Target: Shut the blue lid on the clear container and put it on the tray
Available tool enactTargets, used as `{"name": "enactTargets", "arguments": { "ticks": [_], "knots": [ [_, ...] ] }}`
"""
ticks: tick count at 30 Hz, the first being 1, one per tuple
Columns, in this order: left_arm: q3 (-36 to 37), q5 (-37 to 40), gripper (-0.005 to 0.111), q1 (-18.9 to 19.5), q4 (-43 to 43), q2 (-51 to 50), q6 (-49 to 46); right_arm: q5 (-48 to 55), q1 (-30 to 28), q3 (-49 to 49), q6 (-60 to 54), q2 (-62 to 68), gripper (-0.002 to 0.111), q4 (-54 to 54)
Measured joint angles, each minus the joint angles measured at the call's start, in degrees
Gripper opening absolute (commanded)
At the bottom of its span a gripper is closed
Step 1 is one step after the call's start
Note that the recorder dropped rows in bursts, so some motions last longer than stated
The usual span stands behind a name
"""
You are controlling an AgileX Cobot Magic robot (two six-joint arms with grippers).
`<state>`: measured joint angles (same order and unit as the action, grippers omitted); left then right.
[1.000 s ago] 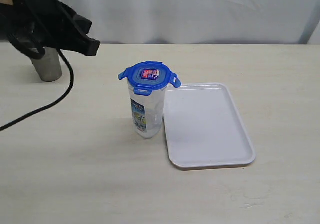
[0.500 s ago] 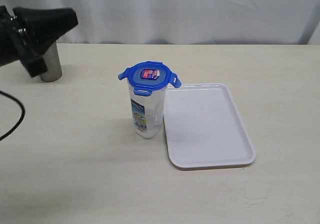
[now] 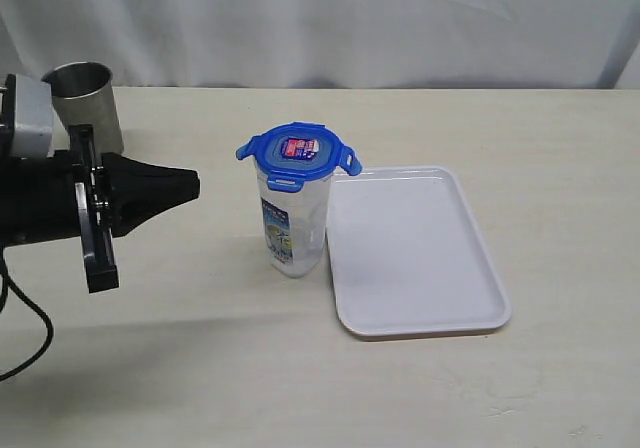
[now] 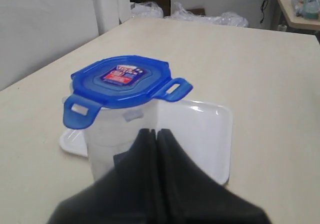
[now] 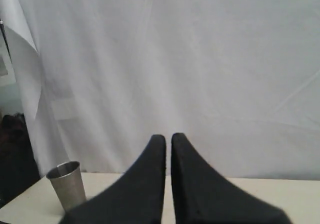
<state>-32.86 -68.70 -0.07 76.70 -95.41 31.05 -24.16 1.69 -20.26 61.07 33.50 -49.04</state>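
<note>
The clear container (image 3: 294, 228) stands upright on the table, just left of the tray (image 3: 420, 258). The blue lid (image 3: 298, 153) rests on its top with the side flaps sticking outward. My left gripper (image 3: 190, 185) is shut and empty, pointing at the container from the left with a gap between them. In the left wrist view the lid (image 4: 122, 81) and container (image 4: 117, 139) sit just beyond the shut gripper (image 4: 155, 132), with the tray (image 4: 200, 134) behind. My right gripper (image 5: 168, 137) is shut, holds nothing and faces the white backdrop; it is outside the exterior view.
A tapered steel cup (image 3: 85, 103) stands at the back left of the table, also in the right wrist view as the cup (image 5: 66, 184). A black cable (image 3: 25, 338) trails from the left arm near the table's front left.
The left arm has swung down from the upper left corner, its shut gripper now pointing at the container. The steel cup it covered is mostly in view.
</note>
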Motion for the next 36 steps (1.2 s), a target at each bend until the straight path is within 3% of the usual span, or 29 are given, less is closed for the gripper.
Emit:
{"name": "enactTargets", "arguments": {
  "ticks": [3,10,12,19,26,36],
  "knots": [
    [0.0,-0.21,0.0,-0.24,-2.91,-3.6,-3.63,-0.26,0.0,-7.08,6.34,10.66,0.004,-7.44],
    [-2.96,-0.34,0.0,-5.28,-7.85,-8.82,-8.03,-7.16,0.0,-25.46,37.23,35.51,0.004,-41.45],
    [-4.38,-0.44,0.0,-6.7,-9.2,-10.13,-8.27,-7.98,0.0,-29.58,42.44,40.66,0.004,-46.75],
    [-6.89,-0.25,0.0,-7.33,-13.7,-13.1,-8.76,-7.23,0.37,-32.37,45.28,49.01,0.004,-50.41],
    [-7.62,0.04,0.0,-7.37,-16.75,-15.82,-9.73,-1.72,8.57,-32.61,39.13,54.65,0.004,-48.79],
    [-7.7,0.26,0.0,-7.37,-15.39,-16.21,-9.02,8.33,15.44,-37.14,35.99,58.34,0.004,-48.08]
  ]
}}
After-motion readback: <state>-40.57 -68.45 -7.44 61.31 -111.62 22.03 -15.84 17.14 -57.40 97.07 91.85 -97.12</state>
